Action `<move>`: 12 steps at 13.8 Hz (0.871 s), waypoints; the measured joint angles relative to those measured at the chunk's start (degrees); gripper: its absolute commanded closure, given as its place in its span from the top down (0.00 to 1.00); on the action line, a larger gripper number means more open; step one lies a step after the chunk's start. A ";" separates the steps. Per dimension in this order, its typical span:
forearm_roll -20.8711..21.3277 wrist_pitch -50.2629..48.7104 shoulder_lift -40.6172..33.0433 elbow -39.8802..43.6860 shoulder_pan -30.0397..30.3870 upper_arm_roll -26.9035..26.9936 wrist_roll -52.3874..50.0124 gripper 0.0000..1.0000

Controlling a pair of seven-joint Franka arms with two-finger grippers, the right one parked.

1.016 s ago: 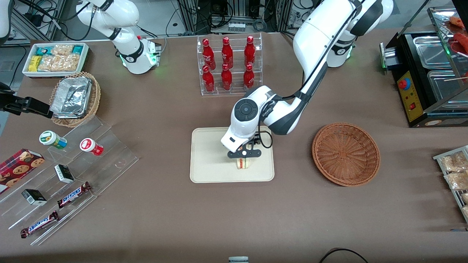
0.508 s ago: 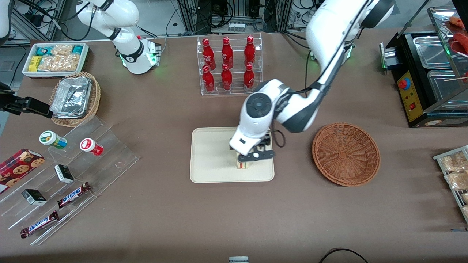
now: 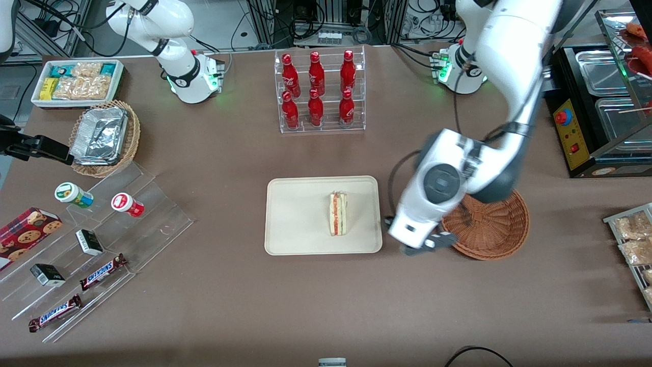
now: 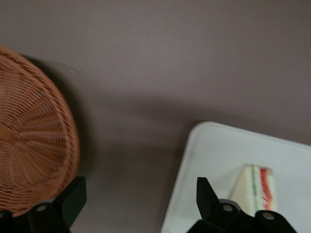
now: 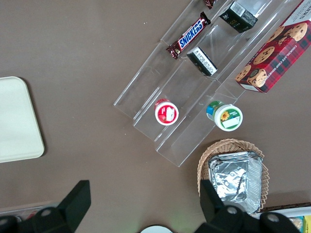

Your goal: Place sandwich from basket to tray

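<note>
Resting on the tray (image 3: 295, 232), the sandwich (image 3: 338, 213) stands clear of the gripper (image 3: 420, 245), jaws wide open and empty, above bench between tray and basket (image 3: 501, 235). A low swing could clip the basket.

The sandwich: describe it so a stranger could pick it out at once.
Find the cream rectangular tray at the table's middle, nearer the front camera than the rack of red bottles. The sandwich lies on it, alone: a pale bread wedge striped red and green. The open hand hovers between tray and brown basket.
</note>
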 measured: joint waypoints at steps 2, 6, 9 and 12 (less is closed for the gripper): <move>-0.01 -2.00 -0.97 -0.01 3.14 -0.06 1.00 1.00; -0.57 -6.22 -4.25 -0.03 8.02 -0.14 6.85 1.00; -1.48 -9.65 -6.53 -0.08 11.42 -0.18 11.18 1.00; -2.95 -14.20 -9.52 -0.28 14.44 -0.16 17.15 1.00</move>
